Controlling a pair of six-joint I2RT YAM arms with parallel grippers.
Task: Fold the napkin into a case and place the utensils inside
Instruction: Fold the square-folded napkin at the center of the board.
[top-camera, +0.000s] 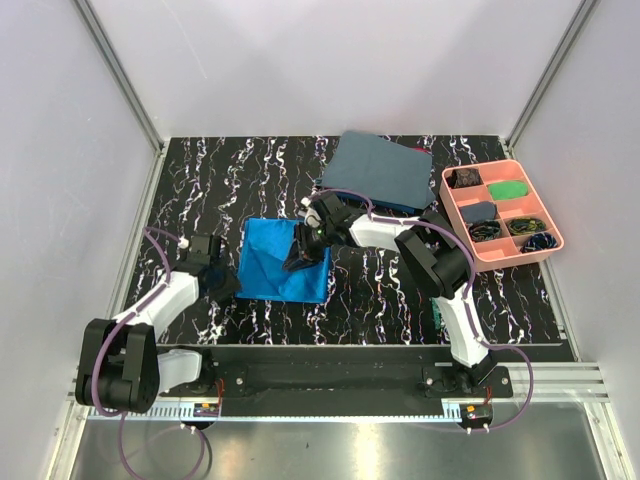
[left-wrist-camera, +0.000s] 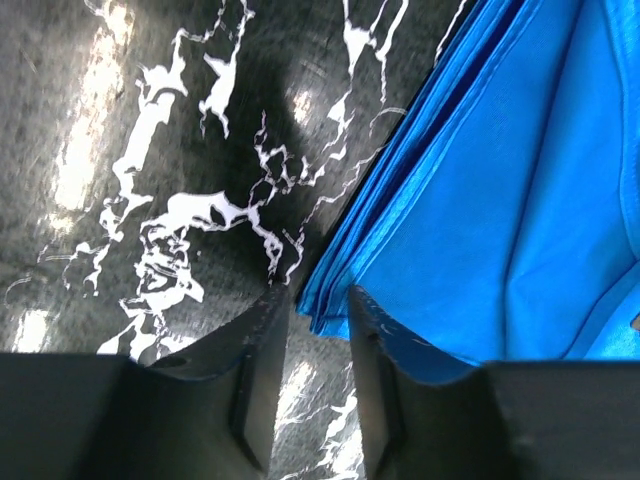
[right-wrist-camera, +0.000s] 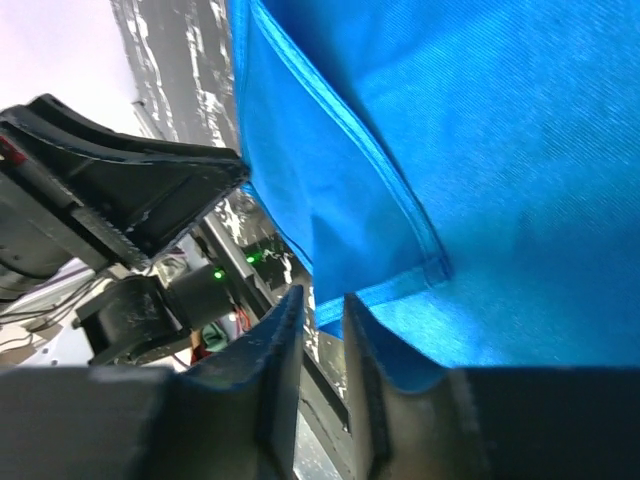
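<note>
I see the napkin (top-camera: 283, 260) lying partly folded on the surface (top-camera: 380, 290), between both arms. Left gripper (left-wrist-camera: 318, 330) sits at its left edge, jaws nearly together around the layered hem. Right gripper (right-wrist-camera: 322, 310) over its right part, jaws narrowly apart at a corner.

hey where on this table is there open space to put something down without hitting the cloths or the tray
Bare marble table lies at far left, behind the left gripper, and along the near edge between the blue napkin and the right arm's base. It is crowded at centre and far right: right gripper on the napkin, grey-blue cloth, pink tray.
</note>
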